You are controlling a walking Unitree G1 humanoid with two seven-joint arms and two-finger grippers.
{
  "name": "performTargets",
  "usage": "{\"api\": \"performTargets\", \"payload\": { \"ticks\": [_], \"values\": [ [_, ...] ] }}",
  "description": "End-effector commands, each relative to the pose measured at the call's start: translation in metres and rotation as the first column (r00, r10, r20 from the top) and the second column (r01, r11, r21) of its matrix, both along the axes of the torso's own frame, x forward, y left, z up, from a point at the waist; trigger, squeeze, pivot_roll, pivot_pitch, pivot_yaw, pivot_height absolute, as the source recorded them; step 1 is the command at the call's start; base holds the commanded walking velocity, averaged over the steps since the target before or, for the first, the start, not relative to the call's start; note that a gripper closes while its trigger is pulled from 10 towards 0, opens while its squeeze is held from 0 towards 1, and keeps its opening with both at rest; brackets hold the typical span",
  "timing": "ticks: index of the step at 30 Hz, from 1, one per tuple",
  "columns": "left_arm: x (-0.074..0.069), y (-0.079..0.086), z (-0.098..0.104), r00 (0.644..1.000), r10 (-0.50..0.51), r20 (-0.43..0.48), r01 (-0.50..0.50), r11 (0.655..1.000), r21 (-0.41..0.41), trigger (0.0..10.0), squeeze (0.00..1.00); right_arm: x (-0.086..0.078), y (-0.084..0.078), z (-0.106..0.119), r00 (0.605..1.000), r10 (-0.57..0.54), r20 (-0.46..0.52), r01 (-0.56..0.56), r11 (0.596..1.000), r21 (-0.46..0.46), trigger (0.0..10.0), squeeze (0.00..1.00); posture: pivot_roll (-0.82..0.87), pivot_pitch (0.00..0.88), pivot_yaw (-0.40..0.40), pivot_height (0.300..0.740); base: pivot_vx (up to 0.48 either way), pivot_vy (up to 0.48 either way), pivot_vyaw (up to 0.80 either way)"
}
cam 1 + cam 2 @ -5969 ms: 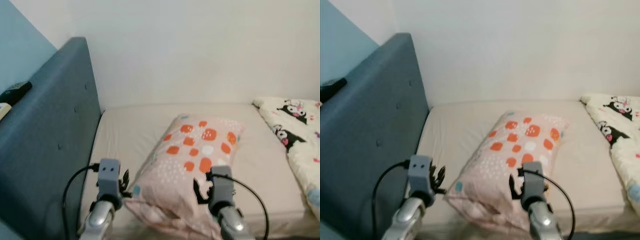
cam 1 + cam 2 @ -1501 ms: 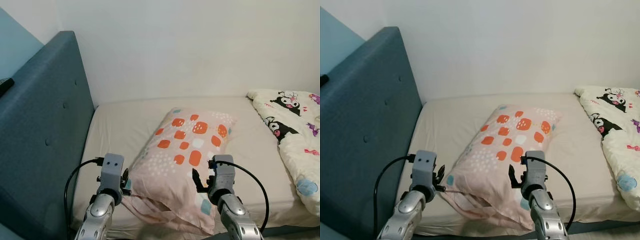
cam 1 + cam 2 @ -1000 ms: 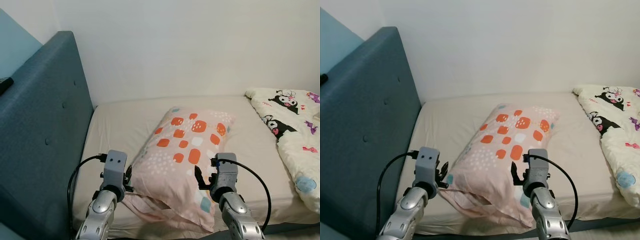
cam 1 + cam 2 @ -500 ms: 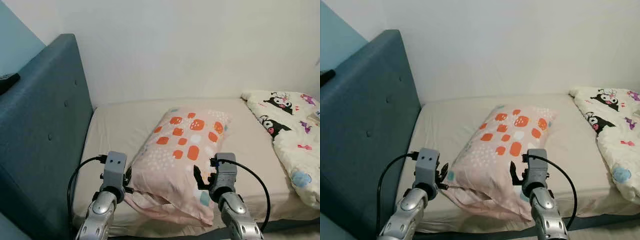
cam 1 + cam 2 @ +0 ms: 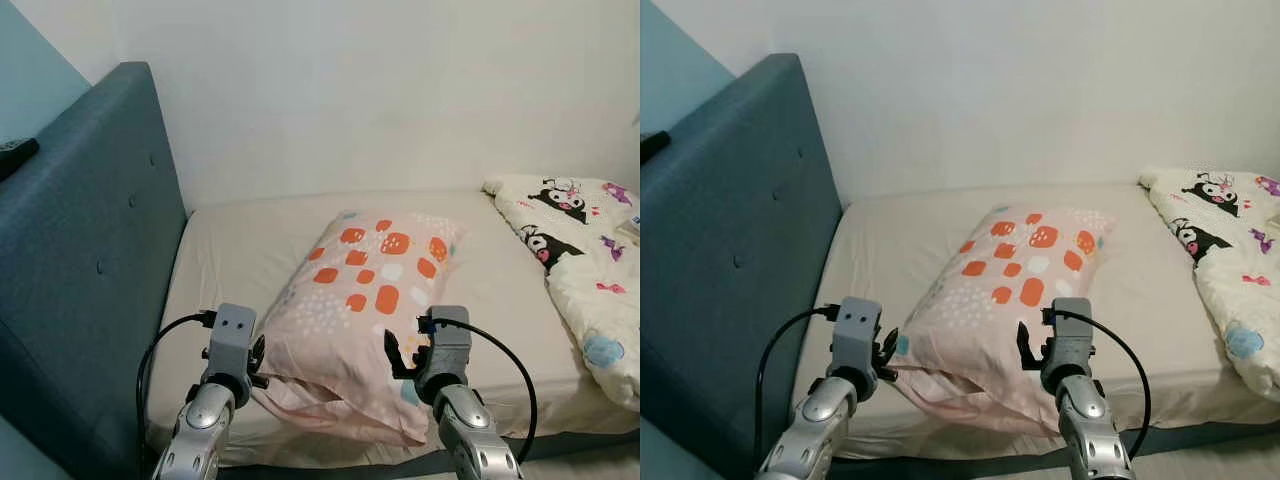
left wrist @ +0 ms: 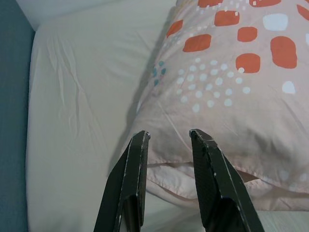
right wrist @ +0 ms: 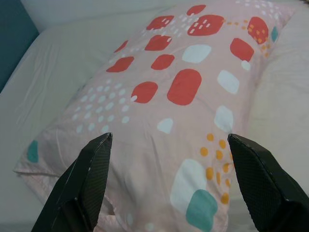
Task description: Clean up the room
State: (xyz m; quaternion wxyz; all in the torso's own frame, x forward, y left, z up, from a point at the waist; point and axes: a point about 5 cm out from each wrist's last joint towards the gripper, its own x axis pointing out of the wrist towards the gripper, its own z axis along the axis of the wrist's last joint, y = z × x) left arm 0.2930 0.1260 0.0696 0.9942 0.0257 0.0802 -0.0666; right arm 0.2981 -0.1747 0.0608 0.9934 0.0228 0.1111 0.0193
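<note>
A pink pillow with orange, white and teal patches lies askew on the beige bed sheet. Its near end hangs close to the bed's front edge. My left gripper hovers at the pillow's near left corner. In the left wrist view its fingers stand a little apart, pointing at the pillow's hem, with nothing between them. My right gripper is over the pillow's near right part. It is spread wide open above the fabric.
A tall blue padded headboard borders the bed on the left, with a dark object on the ledge behind it. A white blanket with cartoon prints lies bunched at the right. A white wall backs the bed.
The camera has shifted a little, so the whole scene has moved in the picture. Both grippers stay at the pillow's near end, and the pillow lies as before.
</note>
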Motion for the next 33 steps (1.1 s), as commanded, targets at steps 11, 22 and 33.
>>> {"api": "performTargets", "payload": {
  "ticks": [11, 22, 33],
  "values": [
    [-0.001, 0.003, 0.000, 1.000, -0.016, -0.008, 0.016, 1.000, 0.020, 10.0, 0.00, 0.000, 0.001, -0.004, 1.000, -0.006, -0.012, 0.006, 1.000, 0.017, 10.0, 0.00, 0.01, 0.075, -0.007, 0.637, 0.000, 0.000, 0.00],
    [0.007, 0.005, 0.009, 0.999, -0.040, 0.001, 0.040, 0.999, 0.033, 10.0, 0.00, 0.012, 0.005, 0.006, 1.000, 0.009, 0.006, -0.010, 1.000, 0.021, 10.0, 0.00, 0.03, 0.129, 0.012, 0.637, 0.000, 0.000, 0.00],
    [0.022, 0.013, 0.025, 1.000, -0.011, 0.014, 0.011, 1.000, 0.027, 10.0, 0.00, 0.028, 0.009, 0.018, 1.000, 0.023, 0.019, -0.023, 0.999, 0.028, 10.0, 0.00, 0.04, 0.202, 0.023, 0.613, 0.000, 0.000, 0.00]
  ]
}}
